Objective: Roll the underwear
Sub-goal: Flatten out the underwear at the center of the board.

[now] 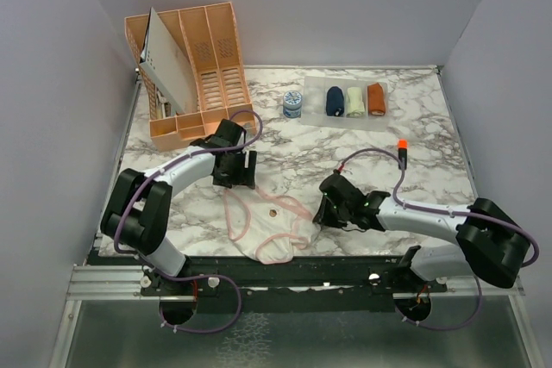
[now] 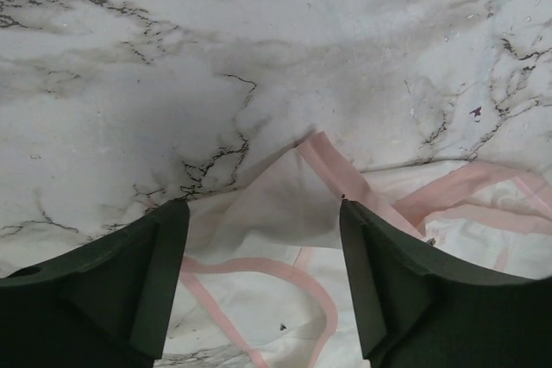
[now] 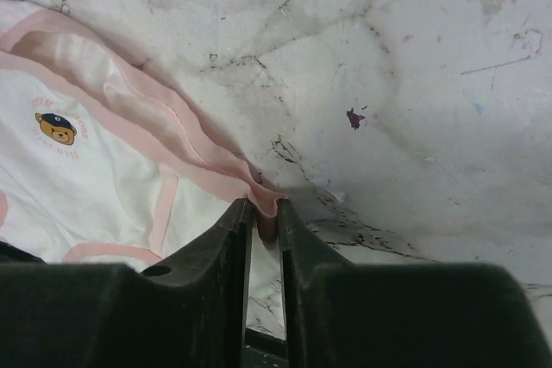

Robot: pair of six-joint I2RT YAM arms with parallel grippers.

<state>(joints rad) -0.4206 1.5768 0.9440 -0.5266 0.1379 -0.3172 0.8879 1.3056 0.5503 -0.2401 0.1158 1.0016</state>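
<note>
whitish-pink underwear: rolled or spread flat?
Spread flat, not rolled: the whitish-pink underwear lies opened out on the marble table, with the right gripper pinching its pink edge.

Nothing legible; tiny lettering [image 3: 48,106] around the bear print [image 3: 55,127] on the whitish-pink underwear [image 3: 95,187] is too blurred.

Two black-and-white arms reach forward from their bases, side by side. The left arm bends sharply at the elbow and stretches forward and inward. Its left claw [image 1: 235,170] points down, with the fingers [image 2: 129,282] spread wide apart. The right arm lies low and reaches left toward the middle. Its right claw [image 3: 265,211] is nearly closed, its fingertips pinching the pink hem of the underwear [image 3: 103,161].
</note>
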